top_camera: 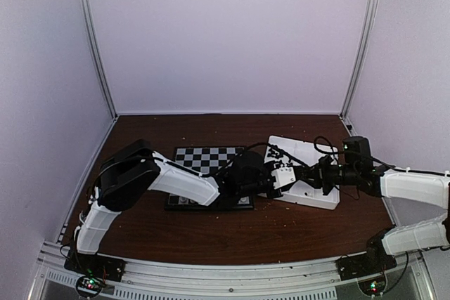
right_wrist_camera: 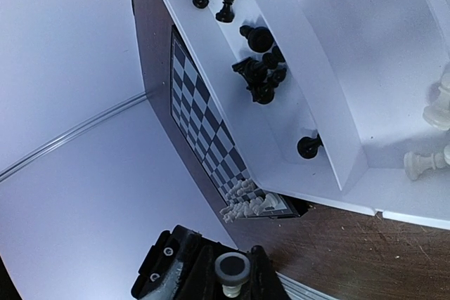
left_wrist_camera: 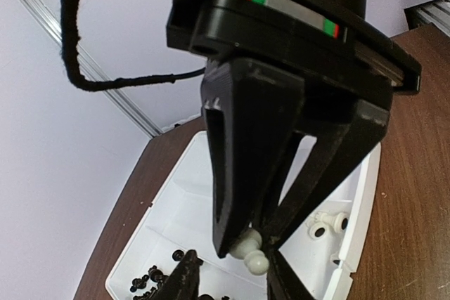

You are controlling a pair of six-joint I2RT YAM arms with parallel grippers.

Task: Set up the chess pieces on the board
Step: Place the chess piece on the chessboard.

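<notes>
My left gripper (top_camera: 276, 173) reaches across the board (top_camera: 207, 158) to the white divided tray (top_camera: 313, 198). In the left wrist view the right gripper's fingers (left_wrist_camera: 225, 230) pinch a white pawn (left_wrist_camera: 254, 254) above the tray (left_wrist_camera: 176, 209), head pointing down. My right gripper (top_camera: 304, 176) hangs over the tray's near side. In its wrist view the right gripper (right_wrist_camera: 232, 277) is shut on a white piece (right_wrist_camera: 232, 270) with its dark felt base facing the camera. Several white pieces (right_wrist_camera: 246, 205) stand along one edge of the board (right_wrist_camera: 204, 124).
Loose black pieces (right_wrist_camera: 256, 75) lie in one tray compartment, also low in the left wrist view as black pieces (left_wrist_camera: 148, 279). White pieces (left_wrist_camera: 327, 224) lie in another compartment. Dark shapes (left_wrist_camera: 179, 279) cross the bottom of the left wrist view. Both grippers are close together over the tray.
</notes>
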